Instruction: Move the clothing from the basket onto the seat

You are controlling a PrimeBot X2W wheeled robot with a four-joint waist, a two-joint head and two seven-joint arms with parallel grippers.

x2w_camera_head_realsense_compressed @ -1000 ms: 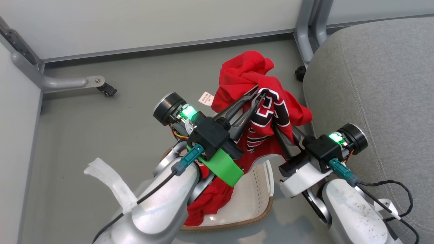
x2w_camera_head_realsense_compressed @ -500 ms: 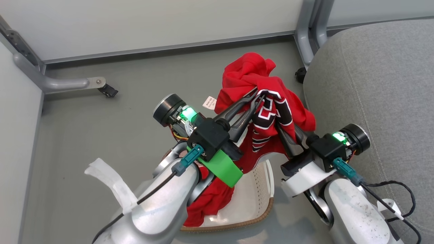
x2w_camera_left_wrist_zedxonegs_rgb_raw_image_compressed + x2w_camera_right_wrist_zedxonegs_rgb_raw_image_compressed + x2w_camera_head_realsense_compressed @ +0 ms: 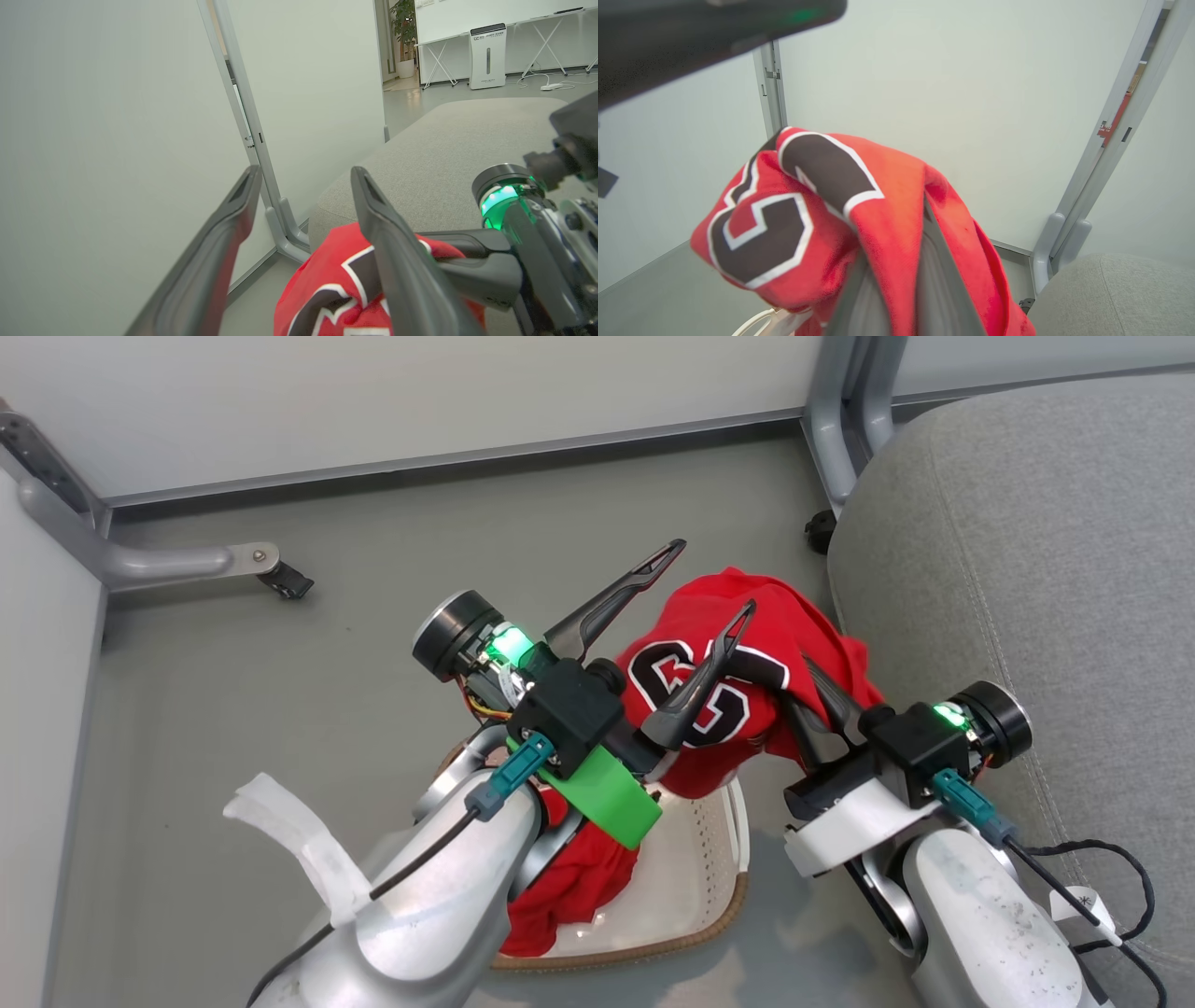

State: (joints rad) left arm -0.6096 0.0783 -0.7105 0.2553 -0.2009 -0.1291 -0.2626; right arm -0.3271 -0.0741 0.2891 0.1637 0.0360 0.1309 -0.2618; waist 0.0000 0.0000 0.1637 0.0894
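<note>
Grey floor [image 3: 280,709] surrounds left gripper [image 3: 713,577], fingers [image 3: 607,607] spread; right gripper [image 3: 814,705] clamps clothing [image 3: 794,625] beside seat [image 3: 1027,569].

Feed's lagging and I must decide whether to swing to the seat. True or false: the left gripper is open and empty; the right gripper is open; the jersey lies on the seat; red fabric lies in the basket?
The left gripper is open and empty: true.
The right gripper is open: false; it is shut on the jersey.
The jersey lies on the seat: false; it hangs from the right gripper beside the seat, over the basket.
Red fabric lies in the basket: true.
</note>
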